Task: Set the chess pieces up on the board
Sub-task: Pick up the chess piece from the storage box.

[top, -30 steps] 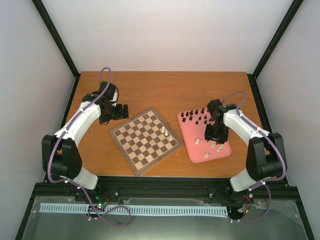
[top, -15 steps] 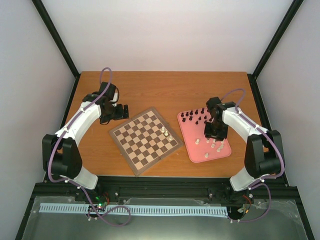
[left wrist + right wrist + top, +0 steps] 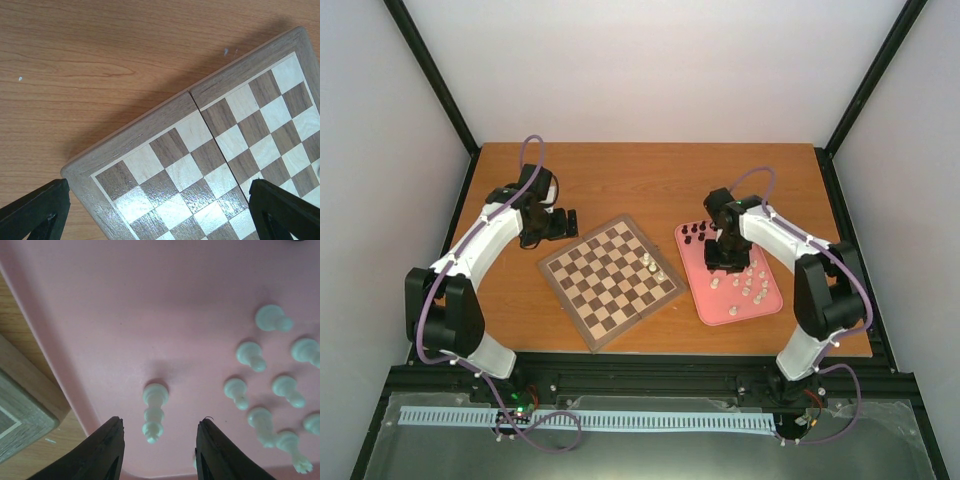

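On the right of the table, the pink tray (image 3: 712, 300) holds most of the chess pieces (image 3: 752, 288), with black ones (image 3: 698, 232) along its far edge. From above I can't read the right gripper (image 3: 725, 260). Its wrist view shows the jaws partly apart, either side of one white piece (image 3: 153, 412) and not touching it. The left gripper (image 3: 563, 222) hangs wide open just off the far left edge of the board (image 3: 605, 290). Three white pieces (image 3: 652, 268) stand on the board's right side.
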Tool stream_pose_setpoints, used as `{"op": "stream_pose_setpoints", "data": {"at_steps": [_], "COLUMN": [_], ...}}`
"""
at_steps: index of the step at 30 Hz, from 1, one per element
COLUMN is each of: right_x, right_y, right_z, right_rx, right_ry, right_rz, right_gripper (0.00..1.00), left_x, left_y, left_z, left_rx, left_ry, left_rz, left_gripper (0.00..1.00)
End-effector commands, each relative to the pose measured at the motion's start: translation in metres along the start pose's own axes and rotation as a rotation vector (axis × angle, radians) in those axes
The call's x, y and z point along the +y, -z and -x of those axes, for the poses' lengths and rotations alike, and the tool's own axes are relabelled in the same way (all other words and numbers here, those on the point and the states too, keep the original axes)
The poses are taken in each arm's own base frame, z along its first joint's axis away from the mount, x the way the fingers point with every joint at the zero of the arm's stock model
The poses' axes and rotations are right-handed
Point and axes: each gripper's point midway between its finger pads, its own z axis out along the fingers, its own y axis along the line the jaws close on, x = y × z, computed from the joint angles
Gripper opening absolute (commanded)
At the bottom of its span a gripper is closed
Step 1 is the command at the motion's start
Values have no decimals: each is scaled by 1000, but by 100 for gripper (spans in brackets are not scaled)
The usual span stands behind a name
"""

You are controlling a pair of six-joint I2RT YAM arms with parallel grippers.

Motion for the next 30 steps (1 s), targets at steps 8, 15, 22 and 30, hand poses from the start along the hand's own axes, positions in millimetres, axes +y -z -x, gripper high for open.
{"op": "stream_pose_setpoints", "data": {"at_steps": [8, 15, 22, 30], "right_x": [12, 12, 11, 4], "right_y": [-21, -28, -32, -35], "right_z": [-3, -12, -16, -20], "right_rx": [85, 119, 131, 147], "right_ry": [54, 61, 52, 52], "right_rz": [40, 36, 25, -12], "right_gripper": [41, 40, 36, 35], "left_x": [-3, -3, -2, -3], "left_y": [2, -1, -3, -3], "left_z": [7, 7, 5, 6], "left_rx": [-12, -6, 1, -2], "left_ry": [-30, -30, -27, -26], "left_rz": [6, 10, 9, 8], "left_gripper": [100, 100, 100, 100]}}
